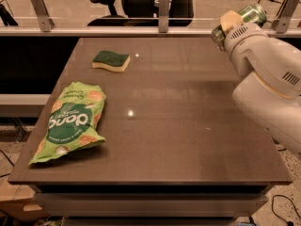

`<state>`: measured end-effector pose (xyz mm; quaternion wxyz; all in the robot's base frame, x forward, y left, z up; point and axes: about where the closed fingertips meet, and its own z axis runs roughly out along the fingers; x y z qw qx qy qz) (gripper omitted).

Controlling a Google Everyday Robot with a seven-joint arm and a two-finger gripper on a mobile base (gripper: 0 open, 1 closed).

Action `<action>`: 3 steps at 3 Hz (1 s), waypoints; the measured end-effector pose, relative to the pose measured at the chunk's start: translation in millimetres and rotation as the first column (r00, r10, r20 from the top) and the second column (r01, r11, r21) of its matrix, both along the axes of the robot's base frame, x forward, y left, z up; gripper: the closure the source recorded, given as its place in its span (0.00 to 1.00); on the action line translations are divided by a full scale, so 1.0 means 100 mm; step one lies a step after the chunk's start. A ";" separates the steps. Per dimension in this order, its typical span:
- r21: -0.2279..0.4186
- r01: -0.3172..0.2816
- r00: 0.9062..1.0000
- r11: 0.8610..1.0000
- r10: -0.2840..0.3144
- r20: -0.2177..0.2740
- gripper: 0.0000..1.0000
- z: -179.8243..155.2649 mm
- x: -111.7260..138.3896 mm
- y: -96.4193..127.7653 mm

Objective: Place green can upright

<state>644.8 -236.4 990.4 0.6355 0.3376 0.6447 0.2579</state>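
The green can [251, 14] is held in my gripper [233, 23] at the top right, above the table's far right corner. It lies tilted on its side in the grip. Its dark green body shows to the right of a beige finger [230, 19], and a silver end [217, 34] points down to the left. The gripper is shut on the can. My white arm [268, 79] runs from the right edge up to it and hides the rest of the gripper.
On the dark brown table [178, 126], a yellow sponge with a green top [111, 60] lies at the far left and a large green snack bag [71, 121] at the near left. A glass rail with metal posts [163, 11] runs behind the table.
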 end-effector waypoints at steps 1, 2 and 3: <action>-0.217 0.013 1.000 0.976 -0.008 0.026 1.00 -0.08 -0.01 0.03; -0.371 0.027 0.998 0.928 -0.006 0.058 1.00 -0.08 -0.02 0.05; -0.461 0.030 0.997 0.887 0.005 0.074 1.00 -0.09 -0.03 0.06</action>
